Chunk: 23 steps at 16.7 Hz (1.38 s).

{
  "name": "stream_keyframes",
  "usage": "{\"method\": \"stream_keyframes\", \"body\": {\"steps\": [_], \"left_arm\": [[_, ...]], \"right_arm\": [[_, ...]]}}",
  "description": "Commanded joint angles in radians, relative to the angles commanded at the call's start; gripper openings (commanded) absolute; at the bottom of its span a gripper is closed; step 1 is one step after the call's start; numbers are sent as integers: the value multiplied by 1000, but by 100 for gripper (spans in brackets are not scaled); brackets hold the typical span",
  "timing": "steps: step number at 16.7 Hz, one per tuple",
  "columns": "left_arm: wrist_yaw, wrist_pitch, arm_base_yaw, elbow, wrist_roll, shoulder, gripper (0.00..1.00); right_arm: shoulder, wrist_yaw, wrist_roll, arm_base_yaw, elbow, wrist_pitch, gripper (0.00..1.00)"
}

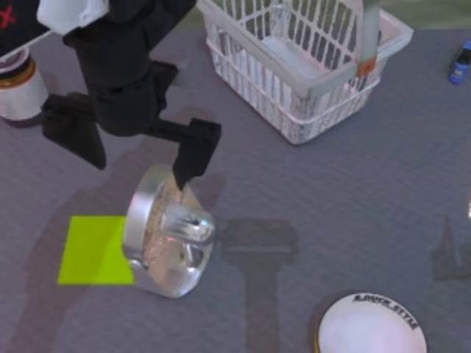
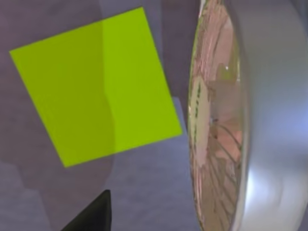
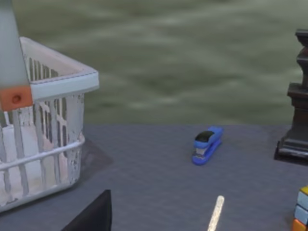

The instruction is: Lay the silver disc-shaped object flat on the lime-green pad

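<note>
Silver disc-shaped object point(image 1: 168, 232) stands tilted on its edge, overlapping the right side of the lime-green pad point(image 1: 90, 250) — left gripper point(image 1: 136, 154) just beyond it, fingers spread wide, one fingertip touching the rim; white basket point(image 1: 309, 88) farther back

We see a shiny silver disc-shaped object point(image 1: 168, 234) with a speckled face, a plain lime-green pad point(image 1: 92, 250), a white basket point(image 1: 294, 88), a blue stapler point(image 3: 207, 145), and a grey table point(image 1: 353, 213).
</note>
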State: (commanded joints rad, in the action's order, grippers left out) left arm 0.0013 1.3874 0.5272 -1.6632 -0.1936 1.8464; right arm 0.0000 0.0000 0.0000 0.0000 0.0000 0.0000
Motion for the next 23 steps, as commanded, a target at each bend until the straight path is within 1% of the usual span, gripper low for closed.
{"method": "stream_keyframes", "body": {"steps": [5, 10, 23], "left_arm": [[0, -142, 0, 140, -1, 2, 100], [0, -156, 1, 154, -1, 3, 100], [0, -156, 1, 154, -1, 3, 2]], "right_arm": [[0, 0, 0, 0, 0, 0, 100], [0, 0, 0, 0, 0, 0, 100], [0, 0, 0, 0, 0, 0, 100]]}}
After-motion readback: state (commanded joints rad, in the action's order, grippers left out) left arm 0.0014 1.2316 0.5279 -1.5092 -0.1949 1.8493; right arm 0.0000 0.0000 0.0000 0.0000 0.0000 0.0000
